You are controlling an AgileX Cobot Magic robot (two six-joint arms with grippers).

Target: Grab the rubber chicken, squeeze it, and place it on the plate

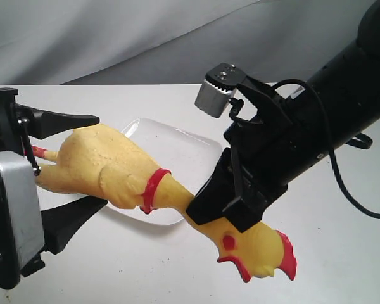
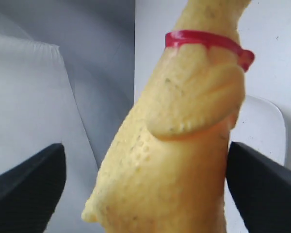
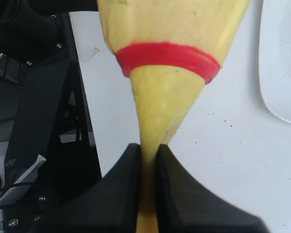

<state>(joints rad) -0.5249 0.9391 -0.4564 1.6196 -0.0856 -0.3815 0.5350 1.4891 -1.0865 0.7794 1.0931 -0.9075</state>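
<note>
Your right gripper (image 3: 148, 162) pinches flat the tapered neck of the pimpled rubber chicken (image 1: 114, 168); left gripper (image 1: 101, 159) spread around its body.

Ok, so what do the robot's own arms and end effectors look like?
The left end effector is long, tapered and black, on a silver-grey housing. The right end effector is black and wedge-shaped; its arm is a thick black tube carrying a small silver-grey camera box and a looping black cable.

White table (image 1: 342, 266) before a creased grey cloth backdrop (image 1: 82, 38).
</note>
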